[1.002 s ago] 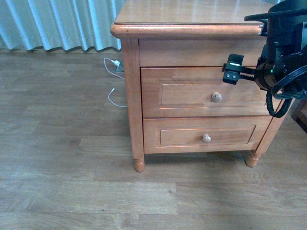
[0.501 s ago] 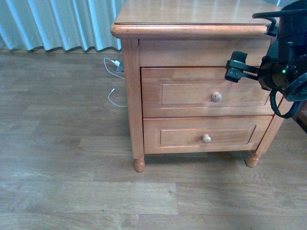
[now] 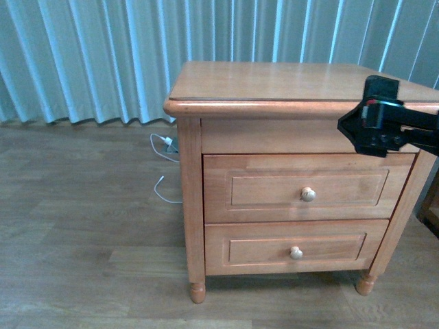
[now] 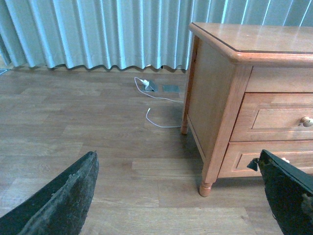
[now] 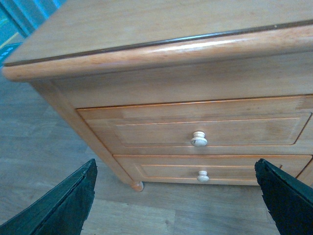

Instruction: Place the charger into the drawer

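The drawer (image 3: 305,186) is the taller upper one of the nightstand's two, shut, with a round knob (image 3: 308,194). It also shows in the right wrist view as the drawer (image 5: 161,131) and at the edge of the left wrist view as the drawer (image 4: 279,120). The charger is on the floor by the curtain. My right arm (image 3: 379,126) hangs in front of the nightstand's top right edge. My right gripper (image 5: 176,200) is open, facing the drawer fronts from some way off. My left gripper (image 4: 178,196) is open over the floor, left of the nightstand, and holds nothing.
The shallower lower drawer (image 3: 295,248) is shut too. The charger's thin white cable (image 3: 163,188) with a white plug (image 3: 167,142) lies on the wooden floor by the curtain (image 3: 103,55). The nightstand's top (image 3: 274,79) is bare wood.
The front view has risen, so the nightstand sits lower in the picture and the curtain shows. The right arm has shifted right and up to the level of the top edge.
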Controlling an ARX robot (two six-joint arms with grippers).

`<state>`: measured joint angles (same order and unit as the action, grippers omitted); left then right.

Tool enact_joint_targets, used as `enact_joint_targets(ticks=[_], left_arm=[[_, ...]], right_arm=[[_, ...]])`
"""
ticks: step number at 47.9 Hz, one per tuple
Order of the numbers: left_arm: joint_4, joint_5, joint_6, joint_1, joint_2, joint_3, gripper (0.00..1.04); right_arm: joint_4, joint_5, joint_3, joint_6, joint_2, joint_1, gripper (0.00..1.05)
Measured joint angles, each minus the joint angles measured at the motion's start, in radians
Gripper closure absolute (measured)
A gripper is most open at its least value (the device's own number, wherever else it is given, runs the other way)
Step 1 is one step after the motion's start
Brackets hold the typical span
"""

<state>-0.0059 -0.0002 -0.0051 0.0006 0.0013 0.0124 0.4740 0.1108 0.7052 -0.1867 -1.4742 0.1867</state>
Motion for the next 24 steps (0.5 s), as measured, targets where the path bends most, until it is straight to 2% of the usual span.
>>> enact_joint_targets(ticks=[8,15,19,24], left_arm=[[0.000,0.000,0.000,0.000,0.000,0.000,0.06],[0.000,0.000,0.000,0.000,0.000,0.000,0.06],[0.000,0.000,0.000,0.000,0.000,0.000,0.06],[0.000,0.000,0.000,0.000,0.000,0.000,0.06]], right_arm=[[-0.059,-0.003,-0.142,0.054,0.272,0.023,0.08],[-0.176,-0.012,-0.244,0.063,0.513,0.003,0.08],[-0.278,0.013,-0.293,0.063,0.674,-0.038,0.08],[-0.414,0.058,-0.339,0.050,0.884,-0.147,0.08]])
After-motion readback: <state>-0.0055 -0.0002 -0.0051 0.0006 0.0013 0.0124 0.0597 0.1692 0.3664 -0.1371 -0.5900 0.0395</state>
